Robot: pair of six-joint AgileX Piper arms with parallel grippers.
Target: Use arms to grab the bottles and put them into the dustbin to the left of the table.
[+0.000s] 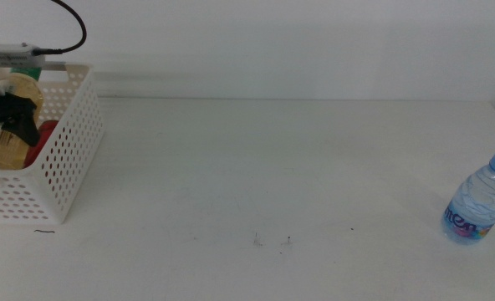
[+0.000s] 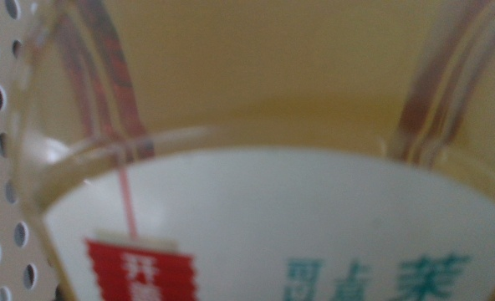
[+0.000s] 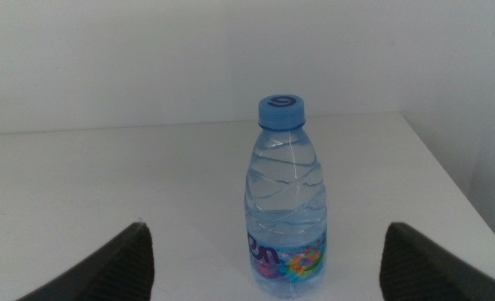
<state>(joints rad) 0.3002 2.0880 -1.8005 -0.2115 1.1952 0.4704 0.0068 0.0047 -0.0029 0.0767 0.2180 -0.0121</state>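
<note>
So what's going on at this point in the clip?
The left gripper is down inside the white perforated plastic dustbin at the table's left end, with a yellow-tea plastic bottle filling its wrist view; something red also lies in the dustbin. The small clear water bottle with a blue cap stands upright near the white table's right edge, and the right gripper is open, facing it, not touching.

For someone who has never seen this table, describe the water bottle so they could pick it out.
On the white table, look at the far right edge, opposite the dustbin. The water bottle stands upright there alone: small, clear, blue-capped.
</note>
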